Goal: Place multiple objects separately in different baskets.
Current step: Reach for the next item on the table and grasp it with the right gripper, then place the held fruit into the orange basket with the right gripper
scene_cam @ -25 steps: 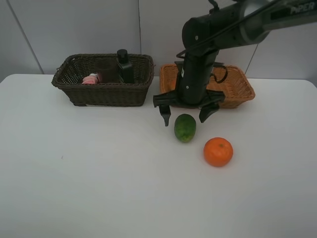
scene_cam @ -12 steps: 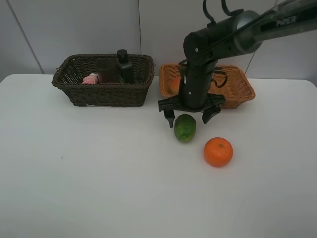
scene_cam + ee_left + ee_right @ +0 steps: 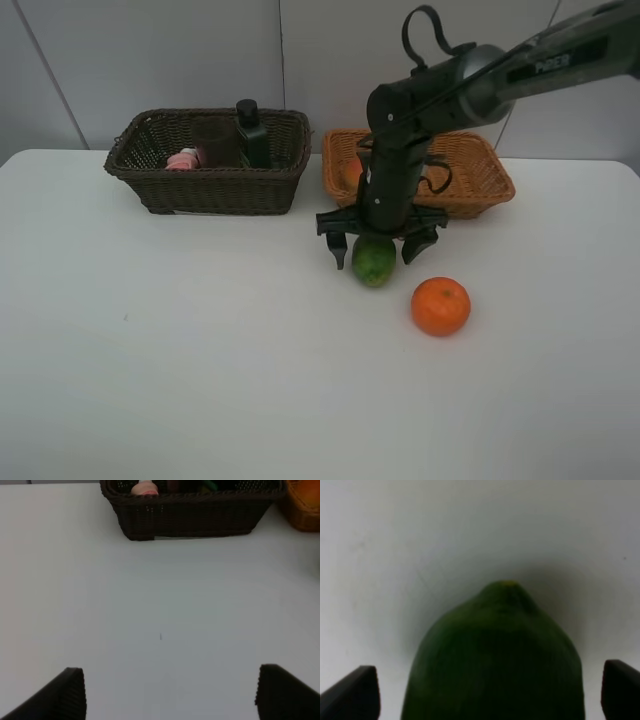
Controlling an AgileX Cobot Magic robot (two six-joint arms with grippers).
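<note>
A green oval fruit (image 3: 495,660) fills much of the view, lying on the white worktop (image 3: 395,530). Its narrow end, marked with a small yellowish spot, points away from the camera, and a soft shadow rings it. The right gripper (image 3: 487,692) has its jaws spread wide, one dark tip on each side of the fruit. A strip of bare worktop separates each tip from the skin.

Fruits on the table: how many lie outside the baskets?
2. The green oval fruit lies between the fingers of the open right gripper. The orange lies apart, nearer the camera. The arm may hide others.
</note>
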